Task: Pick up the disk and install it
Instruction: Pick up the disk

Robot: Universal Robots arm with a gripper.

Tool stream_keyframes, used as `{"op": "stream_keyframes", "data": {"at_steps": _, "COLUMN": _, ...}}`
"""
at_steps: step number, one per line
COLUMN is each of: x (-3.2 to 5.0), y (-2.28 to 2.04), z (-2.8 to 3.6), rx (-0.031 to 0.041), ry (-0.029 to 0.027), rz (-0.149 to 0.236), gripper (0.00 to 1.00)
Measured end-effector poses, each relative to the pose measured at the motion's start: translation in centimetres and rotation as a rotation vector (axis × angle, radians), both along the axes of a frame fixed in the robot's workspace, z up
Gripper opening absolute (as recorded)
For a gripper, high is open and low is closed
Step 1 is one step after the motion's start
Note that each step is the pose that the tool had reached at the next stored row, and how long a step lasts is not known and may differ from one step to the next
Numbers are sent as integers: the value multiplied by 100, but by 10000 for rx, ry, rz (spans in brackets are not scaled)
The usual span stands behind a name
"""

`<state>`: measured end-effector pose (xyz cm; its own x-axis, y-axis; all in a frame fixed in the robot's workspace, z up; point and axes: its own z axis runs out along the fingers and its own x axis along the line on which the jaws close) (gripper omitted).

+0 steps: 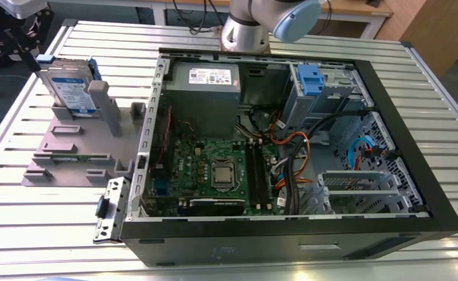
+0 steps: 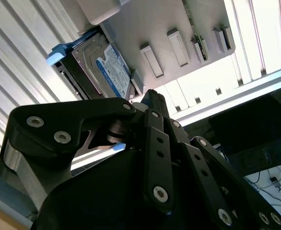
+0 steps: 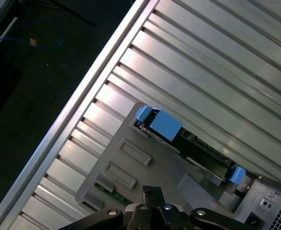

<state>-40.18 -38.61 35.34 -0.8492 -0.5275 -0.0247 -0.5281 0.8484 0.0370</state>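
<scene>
The disk [image 1: 67,89] stands upright on its edge in a slot of a grey plastic holder [image 1: 72,146], label facing the exterior camera, with its blue bracket [image 1: 44,58] showing at the top corners; in the second wrist view the disk [image 2: 103,72] shows its white-and-blue label, and in the first wrist view it [image 3: 198,149] is seen edge-on with a blue bracket tab [image 3: 165,124] at one end. The gripper [image 3: 152,194] hovers near the holder and apart from the disk, with nothing in its grasp; it is closed. The holder sits on the slatted metal desk [image 1: 49,234], just beside the case at the exterior view's left. Inside the case lie a green motherboard [image 1: 205,158], a grey power supply [image 1: 205,88] and a blue latch [image 1: 310,79] at a drive bay
</scene>
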Motion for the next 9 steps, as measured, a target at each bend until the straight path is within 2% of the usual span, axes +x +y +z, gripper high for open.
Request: {"op": "stream_keyframes", "data": {"at_steps": 9, "x": 0, "y": 0, "z": 0, "rx": 0, "ry": 0, "rz": 136, "gripper": 11}}
